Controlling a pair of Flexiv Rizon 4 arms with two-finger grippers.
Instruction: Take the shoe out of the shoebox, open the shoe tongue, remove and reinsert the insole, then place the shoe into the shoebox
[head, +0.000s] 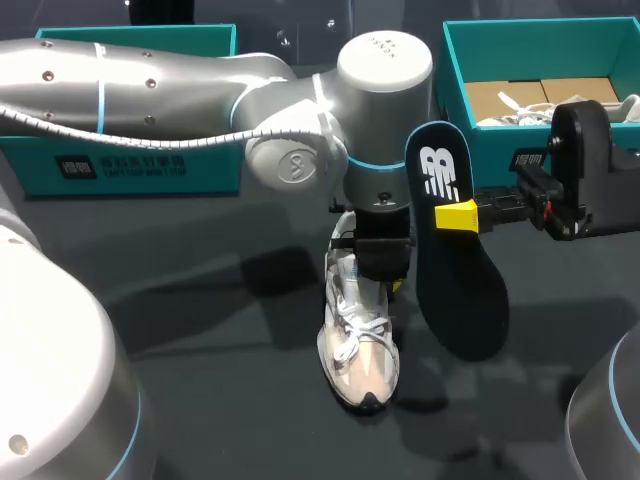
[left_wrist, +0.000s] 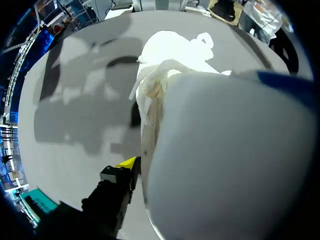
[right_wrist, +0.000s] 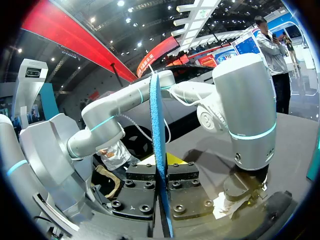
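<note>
Above the worktop (head: 200, 330), my right pincer (head: 455, 215) clamps the insole (head: 462, 295) upright, clear of the shoe (head: 360, 350). My left pincer (head: 380, 265) sits at its heel, likely letting go of it; grip hidden, cannot tell.

Pale laced shoe (head: 358, 350) sits beside the dark insole (head: 455, 270) (raised, on end).

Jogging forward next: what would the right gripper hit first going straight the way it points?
The right gripper, shut on the insole, would probably meet the left arm's wrist above the shoe; depth is unclear.
</note>
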